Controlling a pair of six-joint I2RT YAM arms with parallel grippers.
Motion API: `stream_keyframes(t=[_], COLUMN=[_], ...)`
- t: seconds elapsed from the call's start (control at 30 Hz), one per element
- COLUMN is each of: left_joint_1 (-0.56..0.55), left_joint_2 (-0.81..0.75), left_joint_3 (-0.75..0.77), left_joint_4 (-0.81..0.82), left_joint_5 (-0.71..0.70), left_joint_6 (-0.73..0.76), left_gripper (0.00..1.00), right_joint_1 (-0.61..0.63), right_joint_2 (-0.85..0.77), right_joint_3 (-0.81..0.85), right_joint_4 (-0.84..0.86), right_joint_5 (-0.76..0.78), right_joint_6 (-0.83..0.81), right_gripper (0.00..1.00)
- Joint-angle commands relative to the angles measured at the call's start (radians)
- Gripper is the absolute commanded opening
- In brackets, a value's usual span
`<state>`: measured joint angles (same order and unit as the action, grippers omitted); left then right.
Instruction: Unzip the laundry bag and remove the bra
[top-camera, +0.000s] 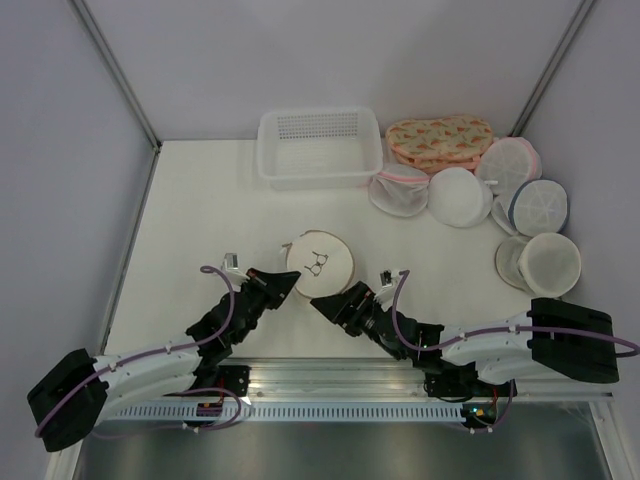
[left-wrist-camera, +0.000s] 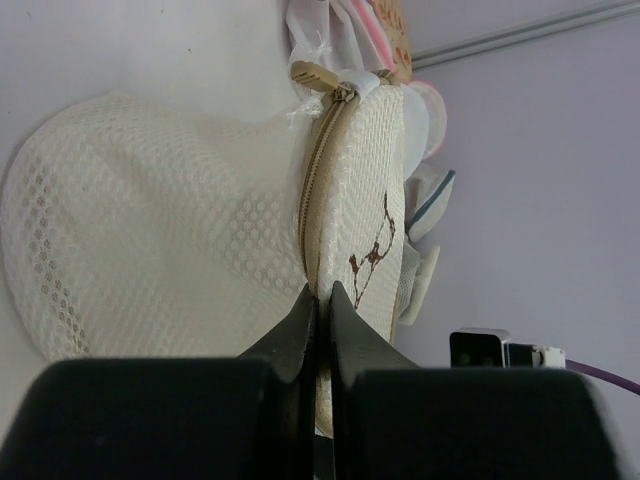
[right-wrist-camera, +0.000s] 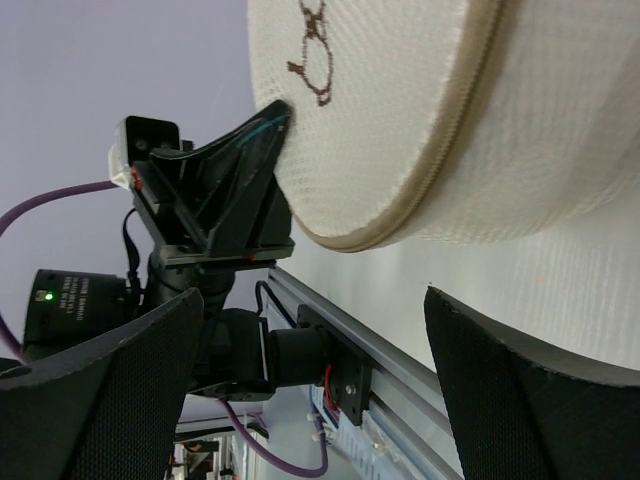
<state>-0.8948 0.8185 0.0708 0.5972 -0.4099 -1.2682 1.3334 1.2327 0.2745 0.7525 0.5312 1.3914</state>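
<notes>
The laundry bag (top-camera: 322, 262), a round cream mesh pouch with a tan rim, lies near the middle of the bench (top-camera: 200, 215). It sits just ahead of both arms and well apart from the other things. At the far edge of the white bench stands a white perforated basket (top-camera: 320, 172). To the right of it is a cluster of pouches. A floral orange pouch (top-camera: 440, 142) is at the back, and five white dome pouches (top-camera: 460, 198) with pink or blue trim crowd together and curve toward the right wall.

The left arm reaches in from the lower left. The left gripper (top-camera: 294, 279) is at the bag's near-left edge, pinched tight on the rim; in the left wrist view the zip tape (left-wrist-camera: 310, 200) runs straight down between its fingertips. The right gripper (top-camera: 320, 302) sits just beside the bag's near-right edge, spread wide and holding nothing.

The zip looks closed along the stretch that shows. A small tan tab (left-wrist-camera: 313, 73) at its far end is probably the pull, though it is too small to be sure. A thin brown motif (left-wrist-camera: 372, 255) marks the bag's face
</notes>
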Motion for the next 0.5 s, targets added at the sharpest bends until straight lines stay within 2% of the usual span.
stream_keyframes(t=[0.0, 0.13, 0.23, 0.47], left_joint_1=[-0.01, -0.021, -0.044, -0.075], left_joint_2=[-0.051, -0.1, -0.137, -0.156], left_joint_3=[0.009, -0.017, -0.06, -0.057], left_joint_4=[-0.023, -0.054, -0.062, -0.079], left_joint_5=[-0.009, 0.043, 0.033, 0.04], left_joint_6=[-0.013, -0.022, -0.043, -0.042], left_gripper=[0.02, 0.02, 0.02, 0.02], right_joint_1=[0.003, -0.014, -0.016, -0.04], right_joint_2=[0.033, 0.011, -0.006, 0.043], right_joint_3=[-0.008, 0.02, 0.04, 0.049], right_joint_4=[0.083, 0.018, -0.03, 0.005], right_joint_5=[0.009, -0.02, -0.007, -0.019], right_joint_6=[0.011, -0.018, -0.043, -0.034], right_gripper=[0.95, 0.96, 0.96, 0.95])
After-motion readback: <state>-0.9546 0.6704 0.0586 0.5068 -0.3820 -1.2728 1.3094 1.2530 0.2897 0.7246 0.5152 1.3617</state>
